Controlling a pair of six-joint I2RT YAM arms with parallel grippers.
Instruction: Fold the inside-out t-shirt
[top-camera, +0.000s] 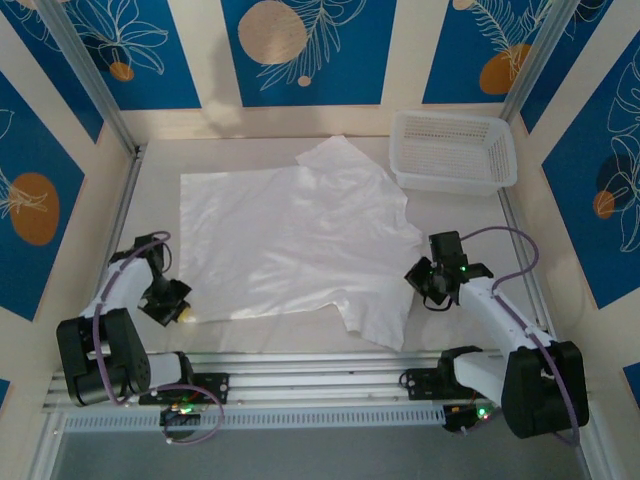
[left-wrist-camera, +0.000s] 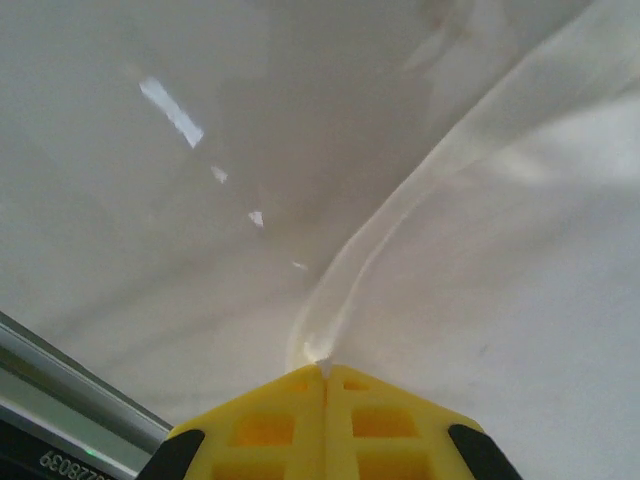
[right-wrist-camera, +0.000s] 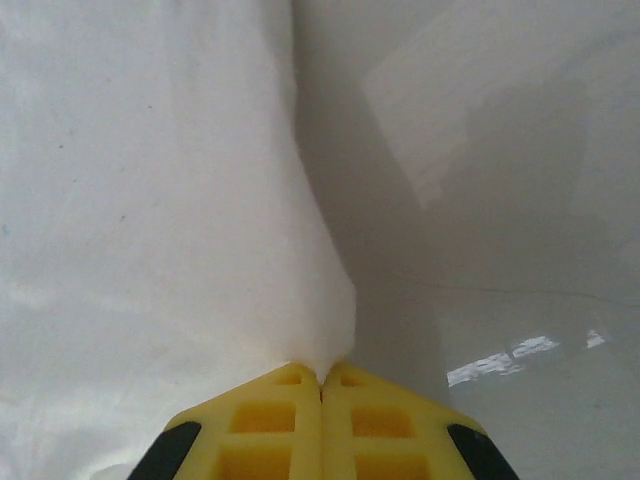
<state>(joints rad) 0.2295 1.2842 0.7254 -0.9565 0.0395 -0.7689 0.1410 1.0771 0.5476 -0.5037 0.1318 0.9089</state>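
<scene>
The walls (top-camera: 300, 45) around the cell carry blue panels with white leaf drawings and orange discs; within them lies the pale desk (top-camera: 150, 165), glossy enough to throw back small bright glints in the left wrist view (left-wrist-camera: 170, 110) and the right wrist view (right-wrist-camera: 500, 200).

The inside-out t-shirt (top-camera: 300, 240) is spread almost flat over the middle of the desk; its straight edge faces left, one sleeve points to the far side and the other to the near edge, right of centre; the far sleeve ends just beside the white mesh basket (top-camera: 450, 184), which sits in the far right corner; whether cloth and basket touch, I cannot tell.

The left arm (top-camera: 110, 300) reaches from its base to the shirt's near left corner; the right arm (top-camera: 500, 320) reaches to the shirt's right-hand edge, above the near sleeve.

The left fingers (top-camera: 182, 311), yellow, are pressed together on a small peak of the cloth (left-wrist-camera: 500, 300); a raised crease runs away from that pinch (left-wrist-camera: 335, 385) across the fabric; a metal rail (left-wrist-camera: 60, 380) crosses the lower left corner of that view.

The right fingers (top-camera: 418, 278) are likewise clamped tight on the shirt's edge (right-wrist-camera: 150, 200); from the pinch (right-wrist-camera: 310, 385) the cloth rises in a taut ridge, with shadowed desk to its right.
</scene>
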